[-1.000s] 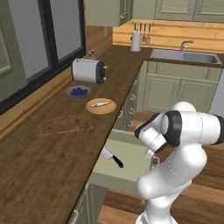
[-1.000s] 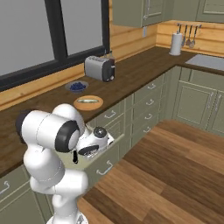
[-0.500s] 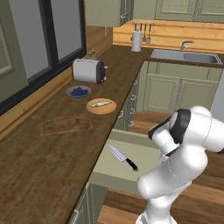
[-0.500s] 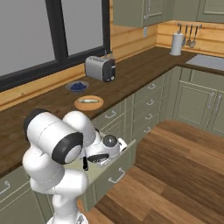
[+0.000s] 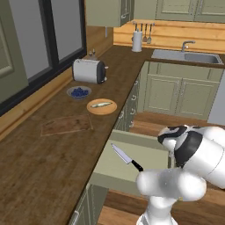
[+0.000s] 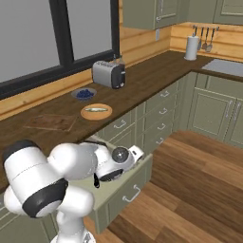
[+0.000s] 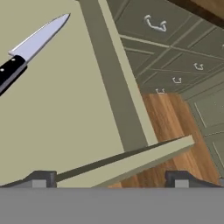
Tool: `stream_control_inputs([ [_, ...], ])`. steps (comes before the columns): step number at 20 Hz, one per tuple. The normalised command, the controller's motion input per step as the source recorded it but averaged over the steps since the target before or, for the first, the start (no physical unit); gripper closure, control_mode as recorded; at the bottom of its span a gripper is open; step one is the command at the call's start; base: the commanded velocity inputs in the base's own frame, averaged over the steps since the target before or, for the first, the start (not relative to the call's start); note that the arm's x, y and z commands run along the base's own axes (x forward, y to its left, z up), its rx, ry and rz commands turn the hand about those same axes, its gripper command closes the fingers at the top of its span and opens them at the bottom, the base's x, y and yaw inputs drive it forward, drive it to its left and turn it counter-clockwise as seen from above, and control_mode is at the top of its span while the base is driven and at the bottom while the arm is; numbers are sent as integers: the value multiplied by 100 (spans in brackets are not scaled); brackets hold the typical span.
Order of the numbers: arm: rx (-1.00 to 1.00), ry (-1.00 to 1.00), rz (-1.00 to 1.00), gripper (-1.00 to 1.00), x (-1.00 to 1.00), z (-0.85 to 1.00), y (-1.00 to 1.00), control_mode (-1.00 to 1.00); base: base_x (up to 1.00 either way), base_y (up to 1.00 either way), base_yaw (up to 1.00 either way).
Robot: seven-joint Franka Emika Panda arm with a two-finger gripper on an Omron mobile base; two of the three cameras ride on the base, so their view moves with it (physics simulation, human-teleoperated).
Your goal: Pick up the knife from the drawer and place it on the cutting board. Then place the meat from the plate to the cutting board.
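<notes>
Lying in drawer (image 7: 118, 100), knife (image 7: 30, 46) well off spread jaws

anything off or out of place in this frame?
Nothing stands out. The drawer is pulled open with the knife lying flat inside. The meat sits on the plate, and the cutting board lies flat on the counter. Nothing looks spilled or damaged.

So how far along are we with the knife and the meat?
Done: the drawer stands pulled out. In hand: nothing; the open end effector hangs over the drawer's front corner, off to one side of the knife lying inside. Left: knife to the cutting board, then the meat off the plate.
</notes>
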Motion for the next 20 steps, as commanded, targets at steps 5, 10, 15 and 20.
stream_control_inputs([
  [5,0,7,-4,-100,5,100,35,-100,0,0,0],
  [10,17,22,-17,-100,12,52,5,-100,0,0,0],
  [15,40,10,-29,-100,0,9,34,-100,0,0,0],
  [20,27,4,-31,-100,-1,-20,39,-100,0,0,0],
])
